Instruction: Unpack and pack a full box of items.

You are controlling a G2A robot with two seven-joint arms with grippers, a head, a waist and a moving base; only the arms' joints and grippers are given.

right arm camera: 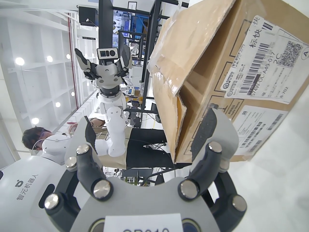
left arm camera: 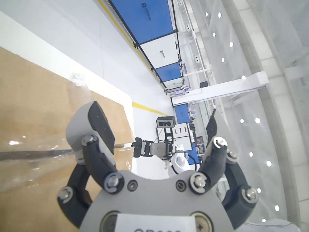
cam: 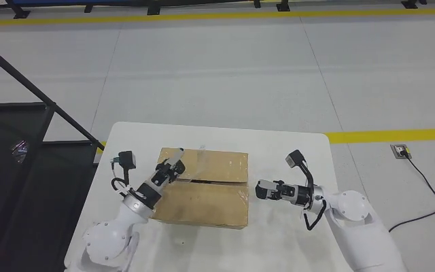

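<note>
Brown corrugated cardboard box [cam: 204, 187] sits mid-way on the white rounded worktop [cam: 285, 146]. Flaps are down, with split clear packing tape [left arm camera: 48, 156] along the centre seam. Box not yet opened, so I judge unpacking to be at its very start.

Left gripper [cam: 170, 168] hangs over the box top near its left end, fingers [left arm camera: 100, 124] spread wide, holding nothing. Right gripper [cam: 260, 190] sits just beside the right end face, about level with the flap edge. Its fingers [right arm camera: 205, 131] are likewise spread, with nothing between them.

Risks, as I judge them:
- Tape is already split at the seam. With nothing pinning the box down, a pull on one flap could lift or drag the whole box rather than open it.
- Flap corner nearest the right gripper is creased and gapes slightly. A pinch there may tear the cardboard instead of opening it.
- A sideways push from the right could slide the box toward the left arm. The arms face each other across it and could clash above the seam.
- Contents hidden; cannot tell weight or looseness.

Surroundings:
- White printed shipping labels [right arm camera: 268, 66] on the right end face.
- Black metal frame [cam: 47, 102] stands off the worktop's left side, well apart from the arm.
- Grey floor socket with cable [cam: 399, 150] beyond the right side.

In the way: the flaps themselves.
</note>
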